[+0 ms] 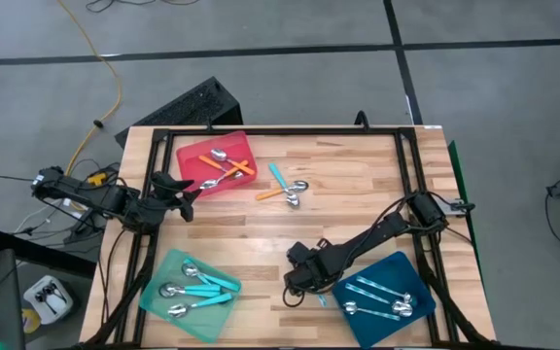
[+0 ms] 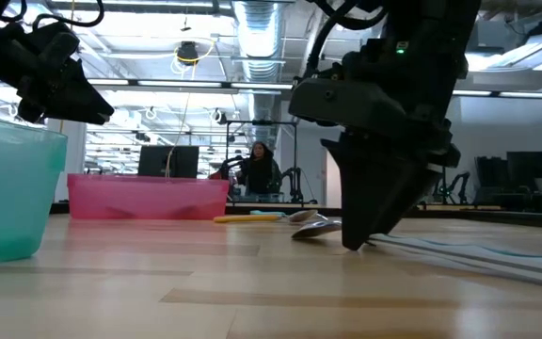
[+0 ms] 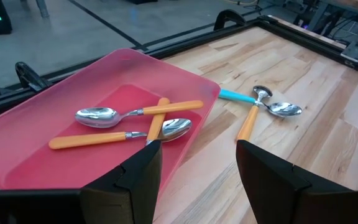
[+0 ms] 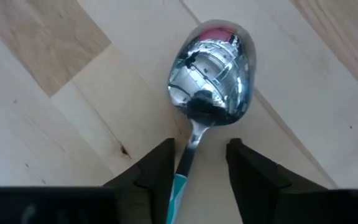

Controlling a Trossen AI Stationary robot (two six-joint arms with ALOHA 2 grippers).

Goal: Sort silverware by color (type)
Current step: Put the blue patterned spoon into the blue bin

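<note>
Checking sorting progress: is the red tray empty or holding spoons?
Holding spoons: three orange-handled spoons lie crossed inside the red tray.

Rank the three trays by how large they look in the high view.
1. dark-blue tray
2. mint-green tray
3. red tray
The blue and green trays look close in size, so their order is unsure.

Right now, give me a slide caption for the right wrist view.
Right gripper fingers straddling the neck of a patterned-handled spoon lying on the wooden table.
</note>
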